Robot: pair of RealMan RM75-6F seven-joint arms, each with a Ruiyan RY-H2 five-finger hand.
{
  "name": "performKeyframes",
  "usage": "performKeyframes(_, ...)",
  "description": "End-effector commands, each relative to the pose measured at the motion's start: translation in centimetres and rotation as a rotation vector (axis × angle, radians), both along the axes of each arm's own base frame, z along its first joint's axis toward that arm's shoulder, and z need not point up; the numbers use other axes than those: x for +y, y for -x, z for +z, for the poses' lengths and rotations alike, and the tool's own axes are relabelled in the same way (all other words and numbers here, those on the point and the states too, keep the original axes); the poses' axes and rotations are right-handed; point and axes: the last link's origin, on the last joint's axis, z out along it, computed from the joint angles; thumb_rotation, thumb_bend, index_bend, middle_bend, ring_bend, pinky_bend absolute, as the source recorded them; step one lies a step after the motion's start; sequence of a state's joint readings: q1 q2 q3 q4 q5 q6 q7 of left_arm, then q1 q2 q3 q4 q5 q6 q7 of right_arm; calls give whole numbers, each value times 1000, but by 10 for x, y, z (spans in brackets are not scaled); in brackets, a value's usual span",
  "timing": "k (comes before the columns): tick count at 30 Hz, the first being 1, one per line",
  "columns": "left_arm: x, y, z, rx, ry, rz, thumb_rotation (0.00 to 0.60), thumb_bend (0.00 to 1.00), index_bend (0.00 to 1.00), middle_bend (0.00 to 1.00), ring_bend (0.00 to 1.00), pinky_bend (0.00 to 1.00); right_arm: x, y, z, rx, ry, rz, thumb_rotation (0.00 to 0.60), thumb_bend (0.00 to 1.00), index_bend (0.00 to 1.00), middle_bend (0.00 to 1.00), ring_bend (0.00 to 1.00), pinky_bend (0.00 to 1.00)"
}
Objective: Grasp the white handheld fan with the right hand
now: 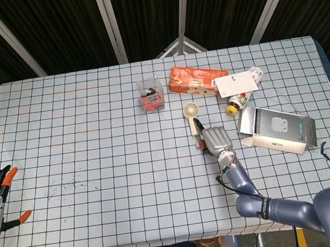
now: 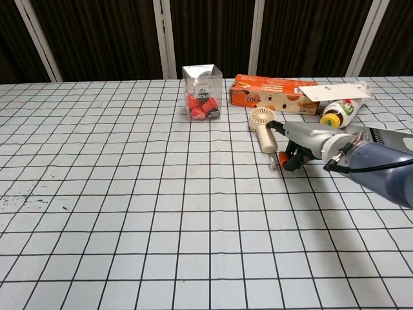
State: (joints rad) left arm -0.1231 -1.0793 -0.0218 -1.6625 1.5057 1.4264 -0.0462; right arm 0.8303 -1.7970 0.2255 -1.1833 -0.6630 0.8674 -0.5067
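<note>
The robot's right hand (image 2: 303, 143) lies low beside the handle of the small white handheld fan (image 2: 264, 128) on the checked tablecloth (image 2: 129, 194), fingers curled but holding nothing yet, so it probably must close around the handle next.

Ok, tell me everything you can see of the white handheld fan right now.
The white handheld fan looks like cream-white plastic: a round grilled head at the far end and a straight handle running toward the robot. It lies flat on the checked tablecloth, in front of the orange box and right of the clear container. The right hand sits low beside the handle's near end, fingers alongside it; whether they touch it cannot be told. It is not lifted.
</note>
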Motion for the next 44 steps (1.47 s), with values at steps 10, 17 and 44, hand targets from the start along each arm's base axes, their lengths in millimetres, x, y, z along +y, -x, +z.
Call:
performKeyframes(10, 0, 0, 0, -1, -2, 1, 600, 48, 0, 0, 0, 0, -1, -13, 13, -32, 53, 36, 600, 699, 0, 803, 907, 905)
performKeyframes(17, 0, 0, 0, 9, -4, -1, 600, 48, 0, 0, 0, 0, 0, -29, 41, -112, 189, 140, 600, 699, 0, 731, 815, 810)
performKeyframes(44, -13, -3, -5, 108, -76, -96, 600, 38, 0, 0, 0, 0, 215, 123, 234, 154, 404, 188, 600, 422, 0, 0, 0, 0)
